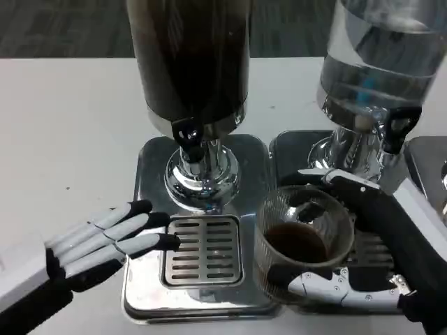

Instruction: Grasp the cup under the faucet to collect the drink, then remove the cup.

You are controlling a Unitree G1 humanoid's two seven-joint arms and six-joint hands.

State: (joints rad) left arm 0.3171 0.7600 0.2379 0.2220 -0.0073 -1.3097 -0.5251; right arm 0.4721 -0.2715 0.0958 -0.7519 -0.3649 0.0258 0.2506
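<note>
Nearest the camera, one ribbed clear cup [302,241] with dark drink in its bottom was held by the right hand [349,237], whose fingers [328,289] were wrapped round its near and far sides. It was seen just right of the slotted drain grille [204,250], over the seam between two steel drip trays, the left tray [150,167] and the right tray [293,143], and not beneath either faucet. Two dispensers were counted: a dark one [190,56] with a black faucet [187,134] above the grille, and a clear one [377,52] with its own black faucet [401,125] to the right. One left hand [105,237] was held in the air and spread, nothing held, its dark fingertips [167,241] above the grille's left edge. Bare white table [63,125] was left to the far left and behind that hand; the cup was closed in by the dark dispenser's chrome base [202,174] behind and to its left.
</note>
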